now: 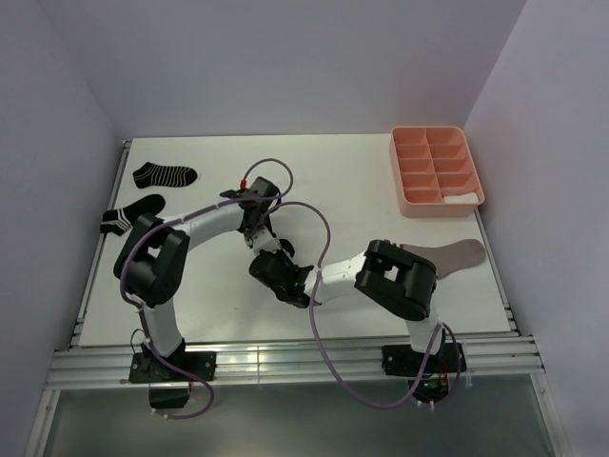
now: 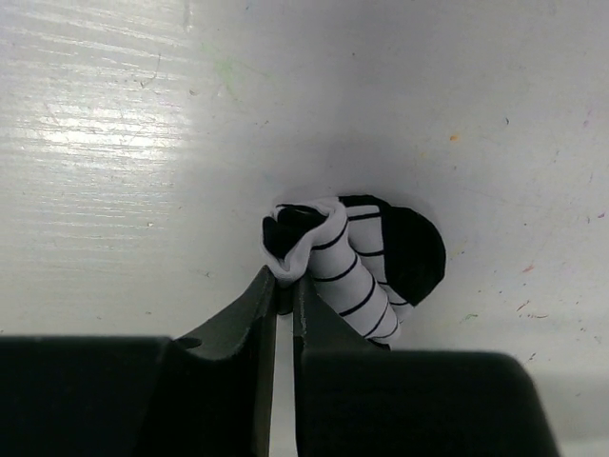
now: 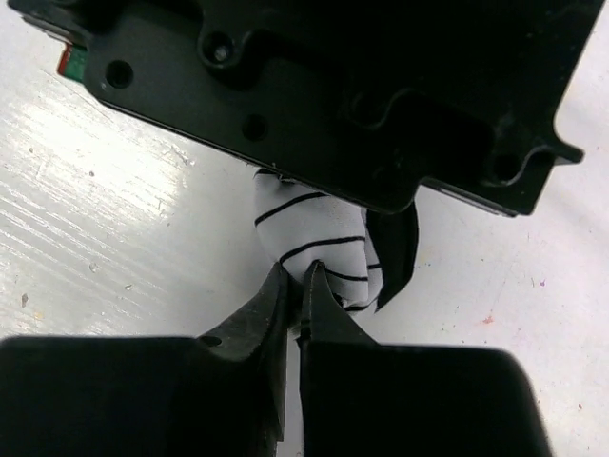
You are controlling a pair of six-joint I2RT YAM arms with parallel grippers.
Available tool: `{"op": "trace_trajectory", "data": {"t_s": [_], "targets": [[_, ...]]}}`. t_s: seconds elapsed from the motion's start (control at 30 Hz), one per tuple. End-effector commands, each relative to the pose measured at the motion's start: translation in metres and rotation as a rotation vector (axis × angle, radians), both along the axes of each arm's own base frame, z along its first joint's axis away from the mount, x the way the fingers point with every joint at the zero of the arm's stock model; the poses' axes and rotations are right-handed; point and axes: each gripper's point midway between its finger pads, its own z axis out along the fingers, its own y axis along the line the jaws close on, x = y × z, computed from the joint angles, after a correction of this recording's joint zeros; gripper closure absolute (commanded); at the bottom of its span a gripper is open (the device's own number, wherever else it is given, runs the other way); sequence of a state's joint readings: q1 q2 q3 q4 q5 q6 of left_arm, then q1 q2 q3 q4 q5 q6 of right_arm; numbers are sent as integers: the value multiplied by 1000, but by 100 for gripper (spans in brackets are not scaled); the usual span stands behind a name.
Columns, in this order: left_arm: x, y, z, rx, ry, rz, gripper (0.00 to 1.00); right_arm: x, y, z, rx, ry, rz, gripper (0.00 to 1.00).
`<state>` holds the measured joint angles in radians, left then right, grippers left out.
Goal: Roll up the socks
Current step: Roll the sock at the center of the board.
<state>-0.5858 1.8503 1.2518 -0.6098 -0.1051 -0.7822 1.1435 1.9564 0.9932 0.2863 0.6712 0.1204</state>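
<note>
The left arm bends at its elbow and reaches right, its wrist tipped downward. The right arm stretches low to the left to meet it. The left gripper pinches the edge of the striped sock, jaws nearly together. The right gripper is clamped on that sock's fabric, close against the left one.

Bright even light, tabletop glare, soft shadows

White-and-black arms trail looping purple cables (the fingers black).
</note>
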Motion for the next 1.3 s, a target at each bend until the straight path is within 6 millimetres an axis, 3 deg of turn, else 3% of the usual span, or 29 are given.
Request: {"op": "trace_trajectory", "data": {"t_s": [0.0,0.17,0.3,0.33,0.5,0.7,0.9,1.07,1.27], "targets": [[-38,-2,-13,15,122,-118,100,-12,-20,-49,-66,139,2,100],[-28,-7,3,-27,44,-125,97,-42,-7,-46,68,309,106,100],[-21,-11,13,-71,-14,-104,75,-57,1,-40,189,454,160,100],[-19,-12,14,-74,-23,-98,66,-54,0,-36,215,473,157,100],[-11,-10,29,-161,-85,4,51,-67,1,-34,348,636,196,100],[7,13,66,-282,-227,191,47,-71,-6,-39,526,841,207,100],[0,22,85,-414,-329,226,46,-70,-10,-48,683,1020,177,100],[-24,26,63,-447,-307,210,47,-69,-10,-43,833,1153,159,100],[-41,31,40,-477,-302,212,47,-66,-16,-59,866,1259,71,100]]}}
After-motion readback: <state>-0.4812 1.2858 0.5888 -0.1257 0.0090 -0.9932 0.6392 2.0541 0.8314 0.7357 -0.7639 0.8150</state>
